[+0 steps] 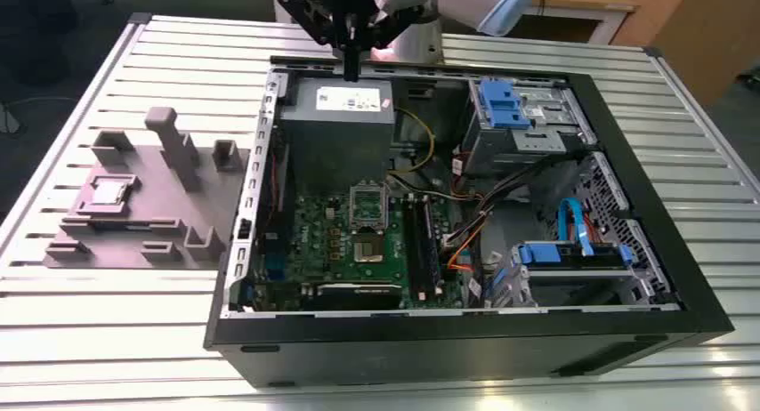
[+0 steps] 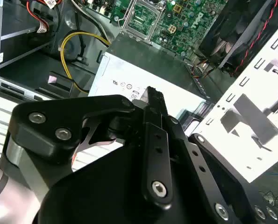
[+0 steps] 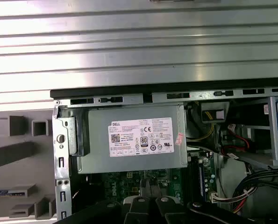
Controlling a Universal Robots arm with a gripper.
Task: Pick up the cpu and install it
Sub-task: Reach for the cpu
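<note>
So, the gripper (image 1: 351,73) jaws are seen pinched shut with nothing held, hung just over the power supply (image 1: 323,135). The cpu (image 1: 109,190) is parked well off to their side, seated in the grey fixture (image 1: 131,226), probably for easy grabbing.

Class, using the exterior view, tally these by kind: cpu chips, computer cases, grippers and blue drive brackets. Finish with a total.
cpu: 1
case: 1
gripper: 1
blue brackets: 2
Total: 5
</note>
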